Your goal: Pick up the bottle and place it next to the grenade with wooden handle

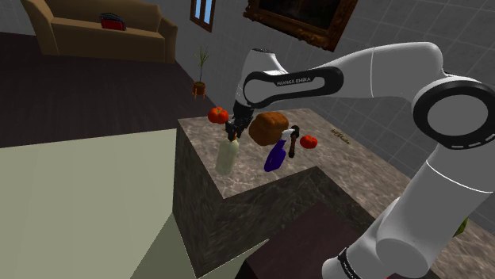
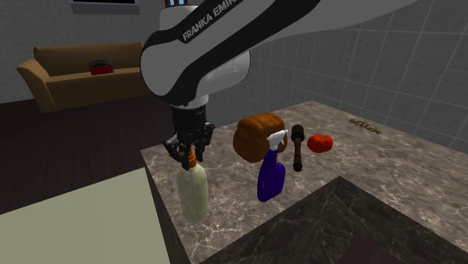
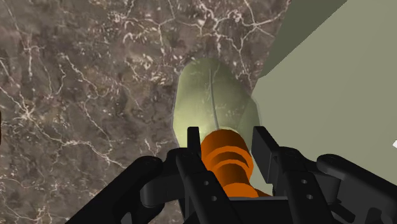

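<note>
Marble counter (image 2: 390, 172), grey tiled wall behind. Pale green bottle (image 2: 193, 191) with an orange cap is upright at the counter's edge; whether it is lifted, cannot tell. Black gripper (image 2: 191, 154) is closed narrowly on the cap, 2 fingers at its sides. Beyond: blue spray bottle (image 2: 270, 178), brown loaf (image 2: 251, 136), wooden-handled grenade (image 2: 298, 148), 2 tomatoes (image 2: 320, 142).

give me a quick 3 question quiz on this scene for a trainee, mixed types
1. True or false: the fingers clasp the pale green bottle at its orange cap.
2. Which stands nearest the grenade? A blue spray bottle, B kettle, C book.
3. In one word, what do the tomatoes rest on?
Key: 1 true; 2 A; 3 counter.
</note>
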`<state>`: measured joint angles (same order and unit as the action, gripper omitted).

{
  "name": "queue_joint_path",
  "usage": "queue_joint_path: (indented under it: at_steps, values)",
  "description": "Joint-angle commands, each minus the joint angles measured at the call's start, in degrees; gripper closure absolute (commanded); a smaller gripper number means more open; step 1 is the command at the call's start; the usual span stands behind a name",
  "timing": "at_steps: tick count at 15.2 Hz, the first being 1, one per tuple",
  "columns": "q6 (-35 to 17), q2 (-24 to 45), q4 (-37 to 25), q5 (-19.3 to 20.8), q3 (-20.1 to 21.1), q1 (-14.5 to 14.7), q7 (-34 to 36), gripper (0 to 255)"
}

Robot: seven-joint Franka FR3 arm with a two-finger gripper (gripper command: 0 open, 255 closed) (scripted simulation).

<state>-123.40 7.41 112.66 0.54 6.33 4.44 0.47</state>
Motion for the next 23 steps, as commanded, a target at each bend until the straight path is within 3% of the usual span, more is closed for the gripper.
queue_joint_path:
  at_steps: [1,23]
  values:
    - [0.0,0.0,0.0,0.0,0.0,0.0,0.0,255]
    - [16.2,-3.6,-12.6,-0.5,0.0,-0.1,-0.3,255]
